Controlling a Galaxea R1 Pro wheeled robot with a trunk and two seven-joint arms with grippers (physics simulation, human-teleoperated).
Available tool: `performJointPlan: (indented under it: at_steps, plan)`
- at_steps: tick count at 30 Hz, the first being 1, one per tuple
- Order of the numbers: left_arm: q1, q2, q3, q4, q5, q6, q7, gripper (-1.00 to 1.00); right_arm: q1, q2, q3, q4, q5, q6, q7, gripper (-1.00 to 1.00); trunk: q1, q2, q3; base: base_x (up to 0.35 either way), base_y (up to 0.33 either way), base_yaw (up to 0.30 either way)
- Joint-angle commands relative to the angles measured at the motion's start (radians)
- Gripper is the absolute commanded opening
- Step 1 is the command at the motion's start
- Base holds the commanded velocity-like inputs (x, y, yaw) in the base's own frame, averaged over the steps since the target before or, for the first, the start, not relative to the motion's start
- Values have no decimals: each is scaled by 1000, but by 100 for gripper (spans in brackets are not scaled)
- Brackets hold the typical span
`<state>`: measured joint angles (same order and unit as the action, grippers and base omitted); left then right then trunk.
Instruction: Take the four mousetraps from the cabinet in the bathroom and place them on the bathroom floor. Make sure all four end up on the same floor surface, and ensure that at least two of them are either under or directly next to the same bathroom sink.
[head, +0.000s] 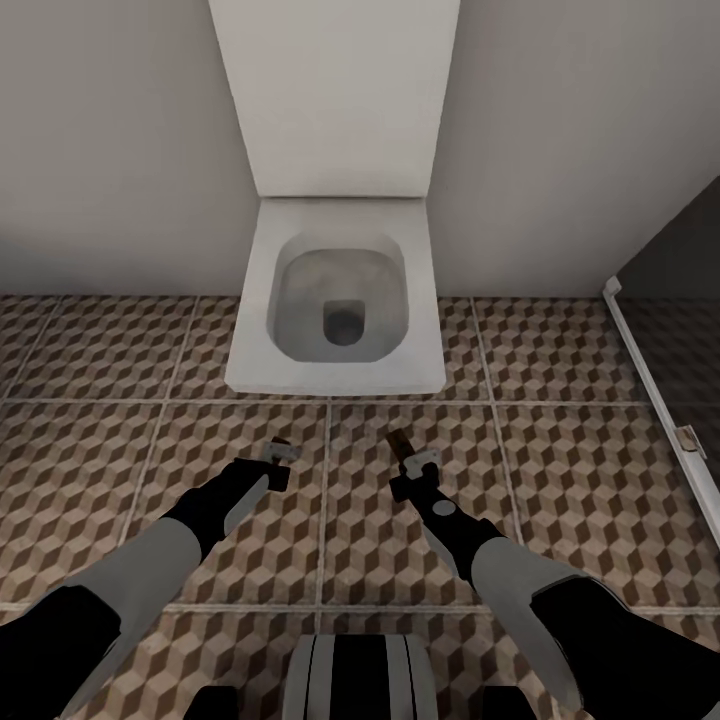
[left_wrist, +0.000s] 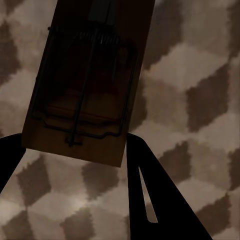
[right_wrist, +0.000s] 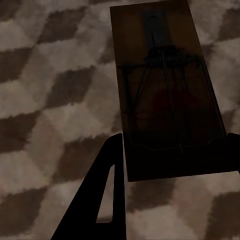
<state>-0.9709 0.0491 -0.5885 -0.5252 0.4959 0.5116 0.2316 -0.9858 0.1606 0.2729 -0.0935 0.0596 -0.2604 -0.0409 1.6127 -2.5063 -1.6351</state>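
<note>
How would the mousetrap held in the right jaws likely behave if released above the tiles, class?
The mousetrap looks like a flat, stiff wooden board, so it should probably land flat rather than roll. Its thin wire parts might bend or snap shut. It seems light, gripped by one end over the bathroom floor.

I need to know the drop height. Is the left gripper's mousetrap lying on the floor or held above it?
Held above: the mousetrap sits between the left gripper fingers, tiles blurred behind it.

Flat, even, sourceless light from the head camera; soft render, no glare. Dim and murky at both wrists, floor pattern (left_wrist: 200, 75) smeared (coarse close-up texture), fingers (right_wrist: 100, 200) plain black silhouettes.
</note>
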Motion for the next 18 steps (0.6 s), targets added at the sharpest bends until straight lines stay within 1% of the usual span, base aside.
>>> performJointPlan:
  at_steps: [1, 7, 18]
  plan:
    - [-1, 2, -8, -3, 7, 5, 9, -100, -1, 0, 2, 1, 5, -2, -4, -100, 0, 0, -1, 1, 0, 0]
    - [-1, 2, -8, -1, 7, 5, 9, -100, -1, 0, 2, 1, 5, -2, -4, -100, 0, 0, -4, 0, 0, 0]
    - [-1, 2, -8, 3, 7, 5, 8, -100, -1, 1, 2, 1, 5, -2, -4, -100, 0, 0, -20, 0, 0, 0]
